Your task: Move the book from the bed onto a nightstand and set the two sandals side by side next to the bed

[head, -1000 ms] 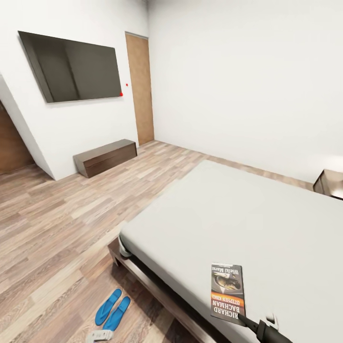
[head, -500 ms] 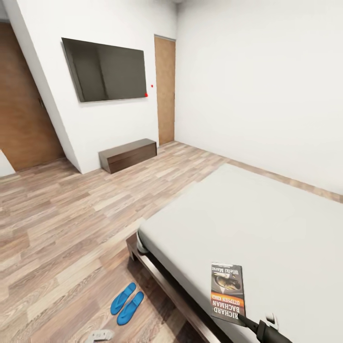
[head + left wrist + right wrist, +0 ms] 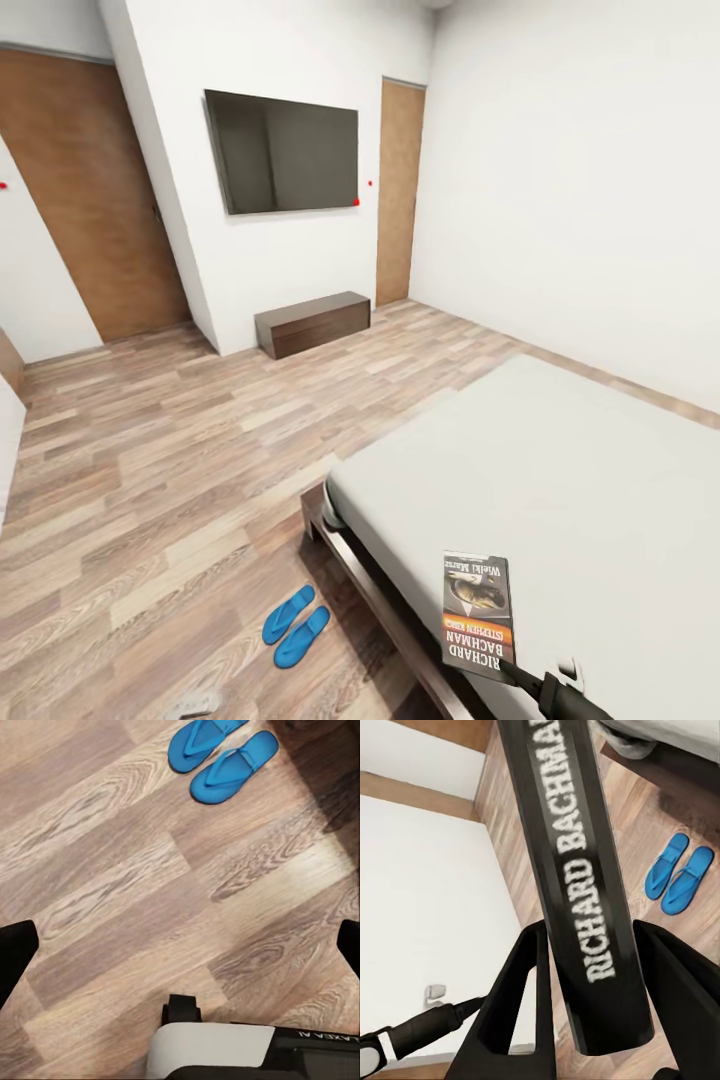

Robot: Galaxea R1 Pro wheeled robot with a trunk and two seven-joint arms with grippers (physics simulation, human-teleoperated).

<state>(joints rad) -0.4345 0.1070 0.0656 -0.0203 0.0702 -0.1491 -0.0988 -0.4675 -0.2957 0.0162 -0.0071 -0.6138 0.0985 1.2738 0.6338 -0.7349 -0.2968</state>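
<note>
My right gripper is clamped on the book, one finger on each side of its spine, which reads "Richard Bachman" in my right wrist view. In the head view the book stands up out of the gripper, its long axis running up and away from my hand, cover facing me, lifted above the near edge of the bed. No nightstand is in sight from here, so I judge the coming move turns on bringing one into view: I cannot yet say which way it lies from the book. The right arm carries the book, so that arm will set it down.

My left gripper hangs spread wide over the floor, nothing between its fingers. The sandals lie beyond it, well apart from it, side by side and touching or nearly so, just beside the foot corner of the bed. Their long axes run parallel, slanting toward the bed frame. They lie on my left side, nearer my left arm than my right. That pair looks already placed to me.
</note>
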